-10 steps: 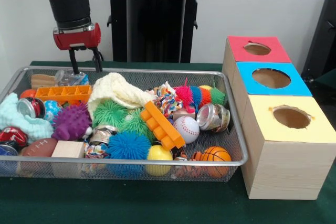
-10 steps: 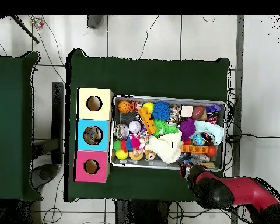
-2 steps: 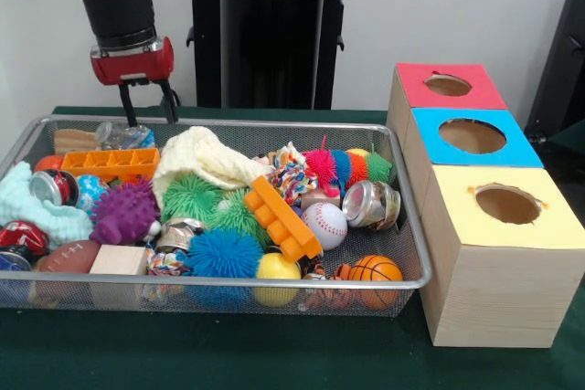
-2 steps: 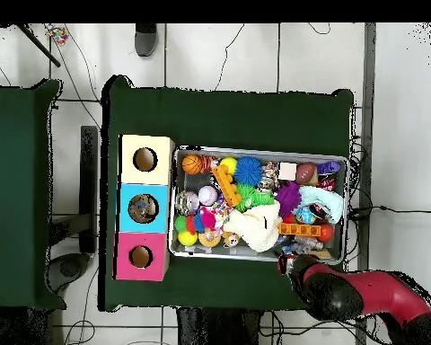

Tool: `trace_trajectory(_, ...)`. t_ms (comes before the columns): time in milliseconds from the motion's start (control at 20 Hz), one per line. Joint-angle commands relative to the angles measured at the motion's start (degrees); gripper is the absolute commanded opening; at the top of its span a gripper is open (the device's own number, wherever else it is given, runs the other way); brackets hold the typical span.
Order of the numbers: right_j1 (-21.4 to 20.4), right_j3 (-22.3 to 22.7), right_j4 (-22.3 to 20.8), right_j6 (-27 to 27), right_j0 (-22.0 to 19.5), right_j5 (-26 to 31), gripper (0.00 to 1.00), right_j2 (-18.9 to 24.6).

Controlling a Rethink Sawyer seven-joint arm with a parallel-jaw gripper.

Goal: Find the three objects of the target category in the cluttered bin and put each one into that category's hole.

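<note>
A wire bin [image 3: 410,226] holds mixed toys: a baseball [image 3: 325,224], a basketball [image 3: 375,269], a football [image 3: 69,256], a yellow ball [image 3: 277,268], spiky balls in blue [image 3: 224,253], purple [image 3: 123,212] and green [image 3: 192,196], orange blocks [image 3: 281,218], cans [image 3: 370,204] and a cream cloth [image 3: 206,157]. My gripper [image 3: 149,119] hangs open and empty just above the bin's far left rim. In the overhead view the gripper [image 4: 286,263] sits at the bin's [image 4: 259,149] lower right edge. Beside the bin stand three boxes with holes: red [image 3: 446,86], blue [image 3: 471,136], yellow [image 3: 505,205].
A wooden block [image 3: 119,260] and a light blue cloth [image 3: 32,207] lie at the bin's left end. A green cloth covers the table [image 3: 228,353]. In the overhead view the row of boxes [image 4: 145,207] stands left of the bin.
The gripper has shifted slightly up and to the left in the front view. The toys lie as before.
</note>
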Motion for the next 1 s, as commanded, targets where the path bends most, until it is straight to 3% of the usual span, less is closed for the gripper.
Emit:
trace_trajectory(50, 1.4, -4.1, 0.5, -20.1, -0.7, 8.0, 1.00, 5.0)
trace_trajectory(500, 1.7, -4.6, -0.1, -19.6, -0.9, 9.2, 1.00, 5.4)
trace_trajectory(1000, 2.5, -8.7, 0.7, -21.6, -0.2, 12.5, 1.00, 6.1)
